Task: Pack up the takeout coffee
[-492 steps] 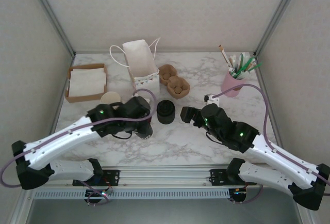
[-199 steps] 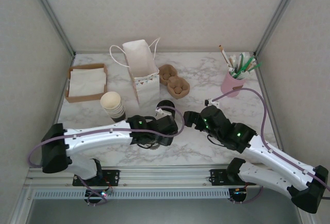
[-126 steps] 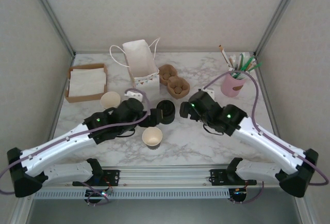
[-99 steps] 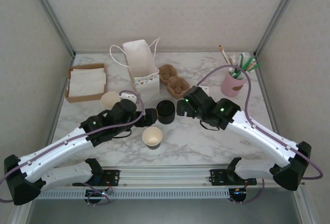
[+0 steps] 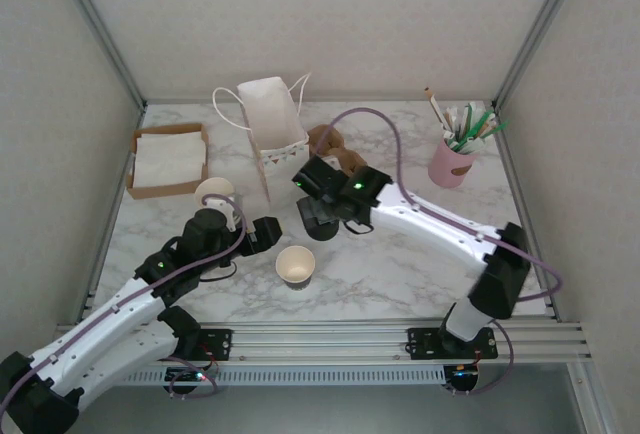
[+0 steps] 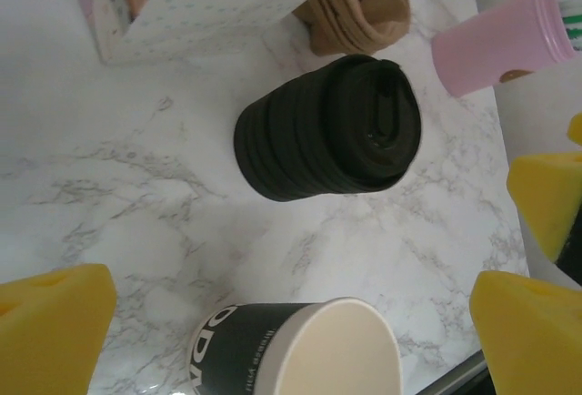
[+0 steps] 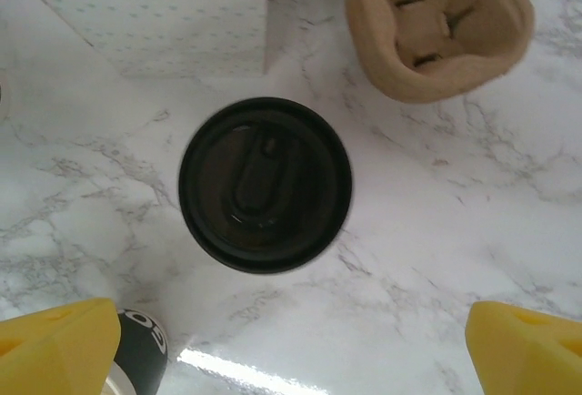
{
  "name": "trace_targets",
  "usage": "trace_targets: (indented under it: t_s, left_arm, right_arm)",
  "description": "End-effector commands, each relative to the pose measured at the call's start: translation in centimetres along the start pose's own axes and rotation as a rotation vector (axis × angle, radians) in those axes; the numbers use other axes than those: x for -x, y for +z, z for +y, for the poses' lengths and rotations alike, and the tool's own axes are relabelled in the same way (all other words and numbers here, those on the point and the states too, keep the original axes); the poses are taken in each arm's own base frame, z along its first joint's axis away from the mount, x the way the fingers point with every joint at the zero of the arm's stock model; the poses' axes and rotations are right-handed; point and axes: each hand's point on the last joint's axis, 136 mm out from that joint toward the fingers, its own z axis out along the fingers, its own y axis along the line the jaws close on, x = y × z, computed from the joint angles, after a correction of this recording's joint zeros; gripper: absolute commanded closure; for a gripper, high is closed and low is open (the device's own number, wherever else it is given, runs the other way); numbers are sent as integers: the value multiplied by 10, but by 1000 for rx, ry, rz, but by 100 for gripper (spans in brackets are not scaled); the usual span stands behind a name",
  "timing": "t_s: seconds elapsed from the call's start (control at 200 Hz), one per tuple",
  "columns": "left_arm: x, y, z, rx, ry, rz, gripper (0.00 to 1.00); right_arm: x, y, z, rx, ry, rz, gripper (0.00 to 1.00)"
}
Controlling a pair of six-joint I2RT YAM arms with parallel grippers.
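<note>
The takeout coffee cup [image 5: 295, 266] stands upright and lidless on the marble near the front, cream inside with a dark printed wall [image 6: 245, 349]. My left gripper [image 5: 262, 234] hovers open just left of it, and its yellow pads [image 6: 55, 322] stand wide apart, not touching the cup. The squat black lid stack [image 7: 264, 184] lies under my right gripper [image 5: 325, 194], which is open above it with its pads [image 7: 527, 345] spread wide. A bit of the cup's dark wall [image 7: 141, 349] peeks in beside the right gripper's left pad.
A white paper bag [image 5: 272, 119] stands open at the back, with brown pulp carriers [image 5: 335, 154] to its right. A stack of cream cups [image 5: 215, 194] sits just behind my left gripper. A napkin box [image 5: 167, 159] is far left and a pink pen cup [image 5: 452, 159] far right.
My left gripper opened and drew back to the left. The right arm swung left from the table's right side to over the black lid stack.
</note>
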Motion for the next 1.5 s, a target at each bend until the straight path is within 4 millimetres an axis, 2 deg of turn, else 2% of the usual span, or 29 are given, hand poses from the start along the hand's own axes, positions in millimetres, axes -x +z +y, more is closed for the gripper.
trace_targets:
  t_s: [0.0,0.135,0.32,0.626,0.846,1.081,1.497]
  left_arm:
    - [0,-2,3,-50,-55,1,0]
    - [1,-3,20,-34,-94,-6,0]
    - [4,-6,30,-21,-105,-13,0]
    - [7,-6,31,-28,-106,-15,0]
    - [7,-5,32,-25,-108,-13,0]
    - [7,-4,34,-20,-112,-13,1]
    - [8,-4,34,-17,-112,-12,0]
  right_arm:
    - [-1,6,-2,-97,-88,48,3]
    - [3,19,9,-112,-105,83,5]
    - [7,37,19,-130,-110,113,6]
    - [10,54,19,-178,-84,131,10]
    - [6,69,12,-170,-38,159,13]
    - [2,80,16,-158,-42,180,13]
    - [-4,91,13,-179,-33,204,15]
